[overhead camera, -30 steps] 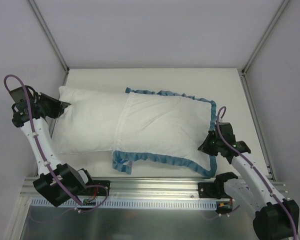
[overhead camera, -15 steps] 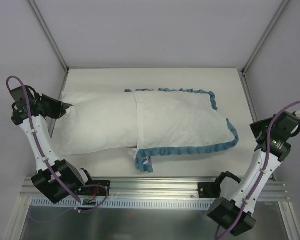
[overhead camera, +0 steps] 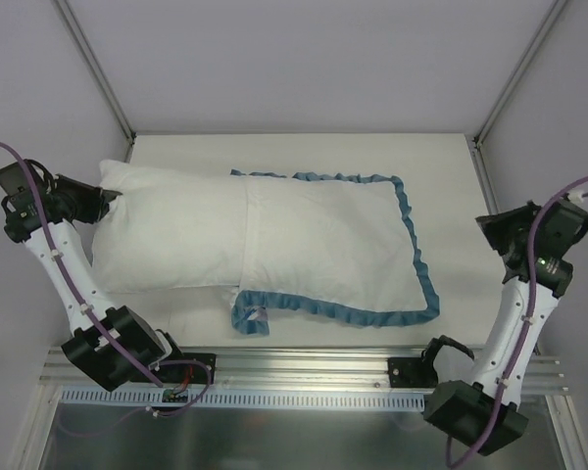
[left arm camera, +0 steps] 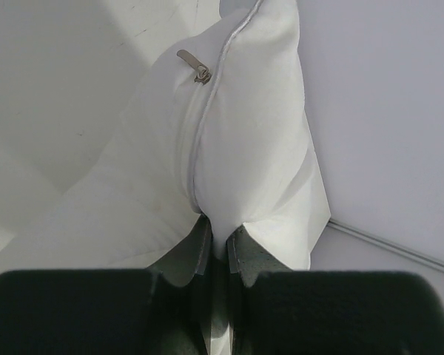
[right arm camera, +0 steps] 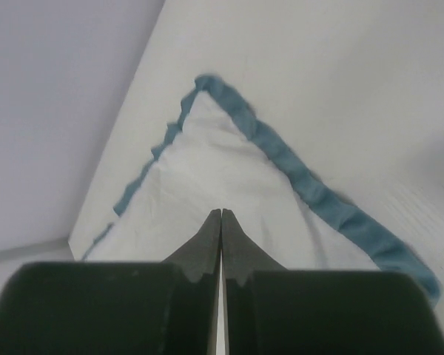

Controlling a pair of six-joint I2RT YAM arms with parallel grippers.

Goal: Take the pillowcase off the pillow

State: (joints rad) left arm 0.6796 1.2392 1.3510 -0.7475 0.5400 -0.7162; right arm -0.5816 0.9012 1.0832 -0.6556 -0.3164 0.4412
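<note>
The plain white pillow [overhead camera: 167, 230] lies on the table, its left half bare. The pillowcase [overhead camera: 333, 245], white inside out with a teal-blue ruffled edging [overhead camera: 416, 259], covers its right half. My left gripper [overhead camera: 106, 201] is shut on the pillow's left end; in the left wrist view its jaws pinch the white pillow [left arm camera: 244, 148] below a zipper pull [left arm camera: 198, 68]. My right gripper [overhead camera: 490, 230] is shut and empty, raised at the right, apart from the pillowcase. In the right wrist view its closed gripper [right arm camera: 221, 213] hangs above the pillowcase's ruffled corner [right arm camera: 222, 96].
The white table [overhead camera: 304, 147] has a metal rail along its near edge [overhead camera: 304, 367]. Grey walls with corner posts [overhead camera: 98, 73] close in the left, back and right sides.
My left gripper has pulled the pillow further left. My right gripper has let go of the pillowcase and lifted to the right. The pillowcase has settled flat over the pillow's right half.
</note>
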